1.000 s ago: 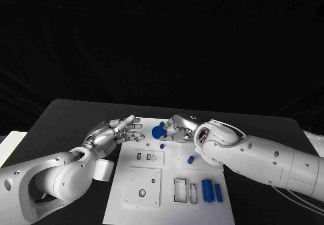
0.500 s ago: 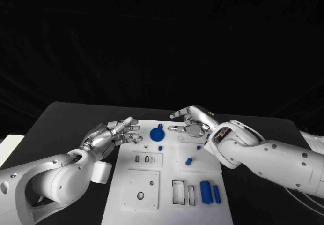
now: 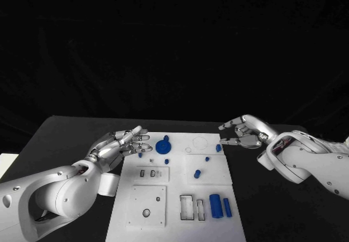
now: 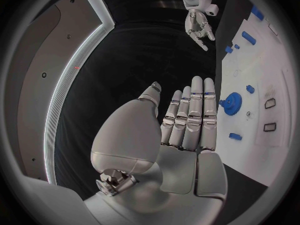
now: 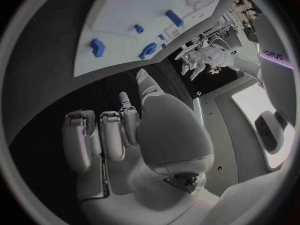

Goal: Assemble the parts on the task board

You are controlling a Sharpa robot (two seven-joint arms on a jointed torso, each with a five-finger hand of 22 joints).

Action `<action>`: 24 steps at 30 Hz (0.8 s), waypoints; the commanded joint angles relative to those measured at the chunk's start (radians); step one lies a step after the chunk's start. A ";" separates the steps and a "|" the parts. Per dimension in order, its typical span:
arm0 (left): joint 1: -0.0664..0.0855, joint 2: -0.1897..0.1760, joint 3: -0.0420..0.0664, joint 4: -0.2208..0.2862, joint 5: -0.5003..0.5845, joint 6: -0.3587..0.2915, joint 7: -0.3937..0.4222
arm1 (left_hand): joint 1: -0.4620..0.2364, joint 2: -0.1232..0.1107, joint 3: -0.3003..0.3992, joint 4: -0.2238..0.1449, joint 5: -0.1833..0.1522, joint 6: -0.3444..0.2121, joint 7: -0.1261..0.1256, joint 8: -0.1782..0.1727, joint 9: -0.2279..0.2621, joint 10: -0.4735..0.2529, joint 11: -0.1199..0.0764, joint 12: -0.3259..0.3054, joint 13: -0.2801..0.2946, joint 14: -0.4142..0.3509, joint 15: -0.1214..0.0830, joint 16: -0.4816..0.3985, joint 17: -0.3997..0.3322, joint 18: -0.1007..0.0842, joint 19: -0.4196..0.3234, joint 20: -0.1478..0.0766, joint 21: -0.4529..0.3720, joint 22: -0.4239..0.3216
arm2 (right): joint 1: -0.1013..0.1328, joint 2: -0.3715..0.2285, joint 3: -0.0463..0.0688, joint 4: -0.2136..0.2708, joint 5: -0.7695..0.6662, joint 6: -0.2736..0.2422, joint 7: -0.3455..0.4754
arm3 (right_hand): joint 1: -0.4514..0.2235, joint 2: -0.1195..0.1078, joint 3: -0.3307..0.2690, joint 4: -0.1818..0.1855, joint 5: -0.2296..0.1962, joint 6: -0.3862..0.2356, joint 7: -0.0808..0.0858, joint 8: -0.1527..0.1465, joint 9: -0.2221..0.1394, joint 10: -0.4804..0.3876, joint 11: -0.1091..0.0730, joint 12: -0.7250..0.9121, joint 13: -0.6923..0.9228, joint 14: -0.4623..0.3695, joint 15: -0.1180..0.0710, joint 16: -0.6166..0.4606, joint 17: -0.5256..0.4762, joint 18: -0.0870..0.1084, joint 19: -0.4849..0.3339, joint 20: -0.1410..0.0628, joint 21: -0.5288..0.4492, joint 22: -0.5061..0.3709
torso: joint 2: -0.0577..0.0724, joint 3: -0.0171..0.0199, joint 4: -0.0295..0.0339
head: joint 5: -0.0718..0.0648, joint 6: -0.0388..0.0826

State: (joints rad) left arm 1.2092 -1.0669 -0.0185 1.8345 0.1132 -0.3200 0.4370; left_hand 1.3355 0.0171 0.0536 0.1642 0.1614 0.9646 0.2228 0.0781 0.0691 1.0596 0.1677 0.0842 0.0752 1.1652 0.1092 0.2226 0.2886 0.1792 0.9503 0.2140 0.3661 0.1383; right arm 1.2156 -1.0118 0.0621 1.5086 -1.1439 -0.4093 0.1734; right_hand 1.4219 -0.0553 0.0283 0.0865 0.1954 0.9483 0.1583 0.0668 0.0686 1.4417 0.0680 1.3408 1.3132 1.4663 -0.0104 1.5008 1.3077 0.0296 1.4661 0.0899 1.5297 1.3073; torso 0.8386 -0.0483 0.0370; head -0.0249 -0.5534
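— We see the black table carrying the white task board, dark room behind it.

— Near us two blue cylinders lie beside the slots; farther off, a blue gear sits on the board.

— A second ago our right robot hand covered that gear; now it hangs off the board's right edge, fingers curled, holding nothing.

— Our left robot hand stays spread, released, at the left edge.

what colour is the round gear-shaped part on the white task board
Blue: the round gear-shaped part on the white task board, clearest in the left wrist view.
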 commanded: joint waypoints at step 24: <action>0.000 0.011 0.000 -0.031 0.002 0.027 0.013 | 0.006 0.001 0.000 -0.007 -0.001 -0.003 0.006 -0.004 0.000 -0.007 0.000 -0.004 -0.001 -0.008 -0.002 -0.004 0.002 0.002 -0.006 0.001 -0.006 -0.001 | -0.051 0.088 0.000 -0.130 -0.043 0.045 -0.026 | 0.003 0.000 0.000 -0.021 -0.008 -0.045 0.007 -0.002 -0.001 0.004 0.006 0.006 0.111 0.083 0.005 0.020 0.165 -0.014 0.078 0.004 0.008 0.191 | 0.001 0.0274 -0.0210 | 0.011 -0.007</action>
State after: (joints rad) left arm 1.2088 -1.0586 -0.0191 1.8036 0.1135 -0.3146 0.4384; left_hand 1.3355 0.0171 0.0537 0.1642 0.1614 0.9646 0.2228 0.0782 0.0690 1.0596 0.1677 0.0842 0.0752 1.1652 0.1092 0.2226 0.2894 0.1793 0.9503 0.2140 0.3661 0.1384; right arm 1.1653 -0.9273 0.0617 1.3798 -1.1619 -0.3620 0.1618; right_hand 1.4272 -0.0584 0.0267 0.0687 0.1893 0.9056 0.1660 0.0651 0.0660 1.4379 0.0717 1.3430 1.3070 1.4663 -0.0103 1.5164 1.3075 0.0296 1.4660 0.0899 1.5337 1.3079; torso 0.8395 -0.0211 0.0172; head -0.0151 -0.5592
